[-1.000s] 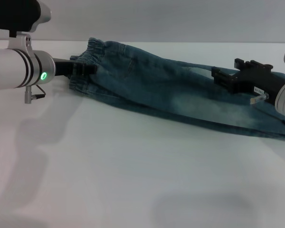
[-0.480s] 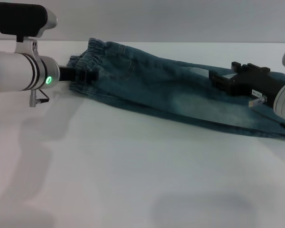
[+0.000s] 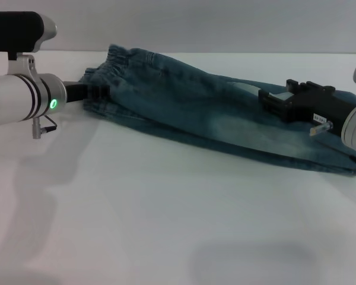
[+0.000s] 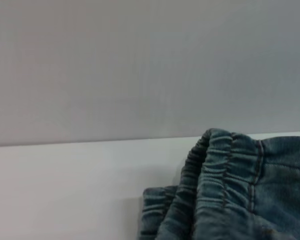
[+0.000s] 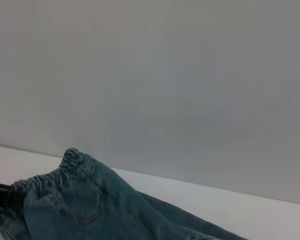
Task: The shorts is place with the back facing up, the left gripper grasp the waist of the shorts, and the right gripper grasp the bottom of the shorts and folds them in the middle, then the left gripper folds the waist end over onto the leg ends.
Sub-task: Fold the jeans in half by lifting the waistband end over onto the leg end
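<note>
Left pincer level at shorts waist (right pincer opposite).

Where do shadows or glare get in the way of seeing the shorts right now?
Head view: soft arm shadows lie on the table, some over the shorts; no glare. Left wrist view: the waistband shows evenly lit. Right wrist view: even light, and the left gripper is only a dark sliver at the edge.
</note>
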`<state>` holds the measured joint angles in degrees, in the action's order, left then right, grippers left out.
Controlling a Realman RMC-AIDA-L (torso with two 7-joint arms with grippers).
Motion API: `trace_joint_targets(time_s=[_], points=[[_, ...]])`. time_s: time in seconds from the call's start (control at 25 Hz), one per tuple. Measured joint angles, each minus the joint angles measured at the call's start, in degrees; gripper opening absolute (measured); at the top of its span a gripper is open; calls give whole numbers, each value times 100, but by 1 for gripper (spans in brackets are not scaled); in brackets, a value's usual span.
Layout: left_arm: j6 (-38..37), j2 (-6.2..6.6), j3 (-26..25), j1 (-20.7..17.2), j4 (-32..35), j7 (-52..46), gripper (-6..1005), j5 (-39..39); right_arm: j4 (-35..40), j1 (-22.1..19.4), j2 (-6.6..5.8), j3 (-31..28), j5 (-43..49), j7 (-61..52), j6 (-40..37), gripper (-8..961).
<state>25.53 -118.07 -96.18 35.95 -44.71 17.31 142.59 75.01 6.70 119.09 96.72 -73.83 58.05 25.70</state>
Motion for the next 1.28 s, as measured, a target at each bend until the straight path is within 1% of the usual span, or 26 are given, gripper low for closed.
trace_joint_targets(time_s=[0.32, 0.36, 0.44, 0.64, 0.84, 0.92, 0.96, 1.28], points=[[-13, -8, 165, -180, -173, 2, 379, -61, 80, -46, 0, -15, 0, -48, 124, 631], [-49, -13, 272, -285, -325, 2, 346, -101, 80, -46, 0, -15, 0, -48, 124, 631], [-126, -14, 363, -378, -427, 2, 275, -156, 80, -63, 0, -15, 0, -50, 162, 631], [-228, -9, 555, -542, -674, 1, 89, -355, 88, -144, 7, -12, 0, -56, 232, 631], [-207, -12, 648, -639, -830, -4, -2, -387, 93, -189, 9, -15, 0, -57, 263, 631], [-181, -16, 757, -816, -1089, -41, -2, -399, 93, -210, 9, -15, 0, -57, 296, 631], [-181, -16, 757, -816, -1089, -41, -2, -399, 93, -210, 9, -15, 0, -57, 296, 631], [-39, -23, 1000, -1556, -2313, -71, -1, -413, 55, -137, 5, 61, 1, -42, 360, 628]])
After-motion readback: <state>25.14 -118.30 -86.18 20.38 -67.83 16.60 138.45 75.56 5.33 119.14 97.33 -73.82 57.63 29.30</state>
